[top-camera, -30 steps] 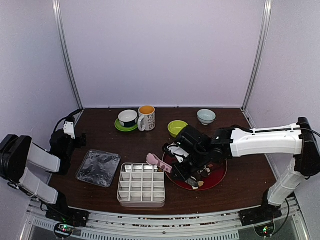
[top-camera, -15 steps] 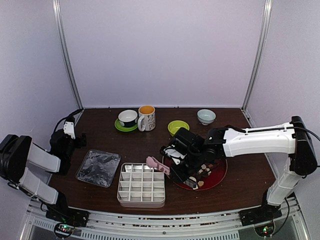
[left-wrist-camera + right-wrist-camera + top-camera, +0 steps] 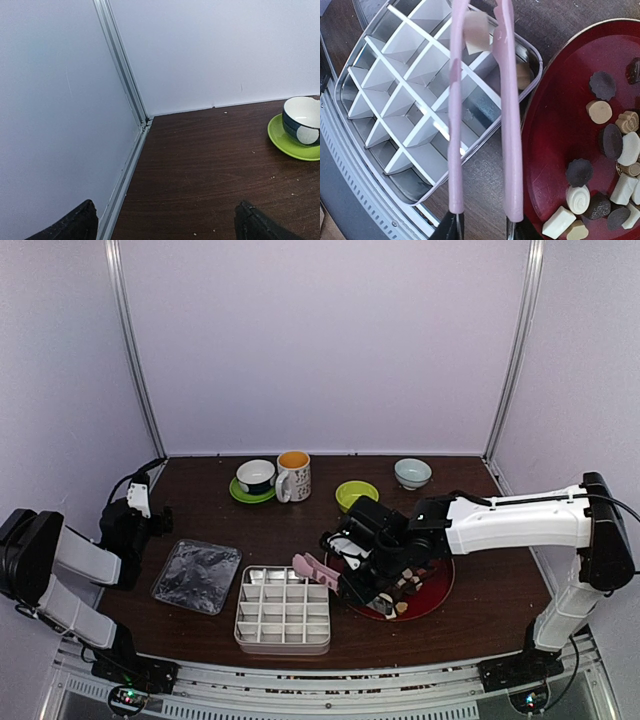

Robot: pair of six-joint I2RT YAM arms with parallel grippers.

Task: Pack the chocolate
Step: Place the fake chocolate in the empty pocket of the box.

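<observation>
A dark wooden desk (image 3: 480,490) inside a white-walled booth, seen from above. The right arm (image 3: 520,520) stretches from the right edge towards the centre. The left arm (image 3: 70,570) sits folded at the far left, well apart from the work.

Near the bottom centre lies a metal tray (image 3: 283,645) split into many small square compartments, most of them bare. Just right of it is a round red plate (image 3: 440,590). A clear plastic lid (image 3: 197,575) lies left of the tray. A cup (image 3: 256,476) on a green saucer, a mug (image 3: 294,475) and two small bowls line the back.

The right end effector (image 3: 482,227) is clamped around the handle end of pink tongs (image 3: 507,125). In the wrist view the tongs run lengthways from the bottom of the frame to the top. A cream square piece (image 3: 477,31) sits between their far tips, straight ahead of the end effector, above a compartment along the tray's back edge. Whether the tips grip it or have just let go cannot be told. One tan piece (image 3: 522,75) lies in a neighbouring compartment.

The rest of the chocolate (image 3: 611,141), dark, tan and cream, is heaped on the plate at the lower right of the wrist view, to the right of the tongs. The right arm is much the nearer to it.

The left end effector (image 3: 165,222) is spread wide, holding nothing, facing the back left corner.
</observation>
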